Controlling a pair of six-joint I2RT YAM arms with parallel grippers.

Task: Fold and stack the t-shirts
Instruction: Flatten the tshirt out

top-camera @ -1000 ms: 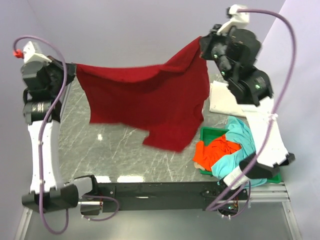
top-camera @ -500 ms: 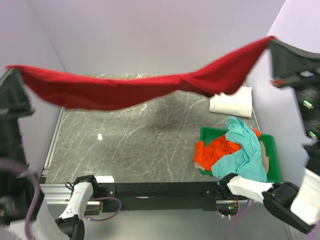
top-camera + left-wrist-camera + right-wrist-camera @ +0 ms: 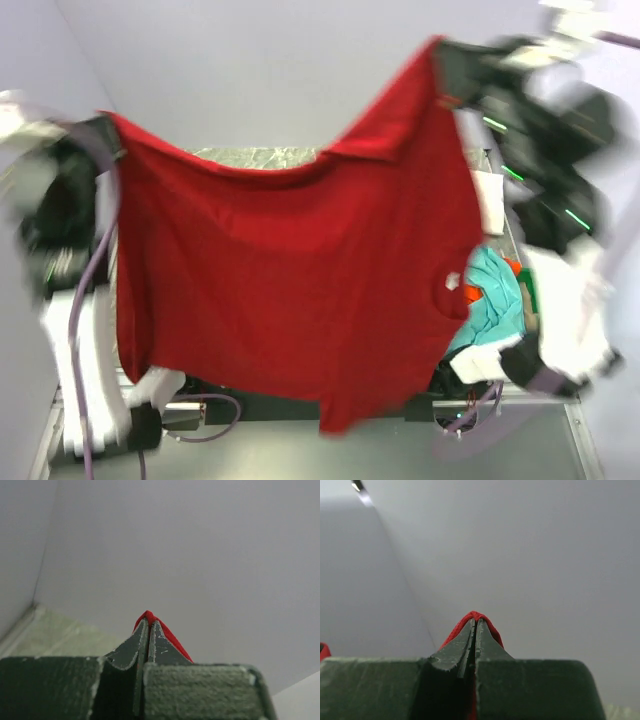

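Overhead, dark red t-shirt (image 3: pixel 300 290) hangs spread in the air above the table (image 3: pixel 250 157), one top corner per arm. Left gripper (image 3: pixel 149 625) clamped tight on red cloth; right gripper (image 3: pixel 474 622) likewise. Teal t-shirt (image 3: pixel 492 288) lies at right, partly hidden.

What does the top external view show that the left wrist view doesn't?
Only top external: the large dark red cotton t-shirt hanging spread out whole, the right claw holding its other top corner, and a teal cotton shirt peeking out past its right edge. Only left wrist: the left claw close up, jaws shut on a small fold of red fabric. Both: the red shirt, and the left claw's hold on it.
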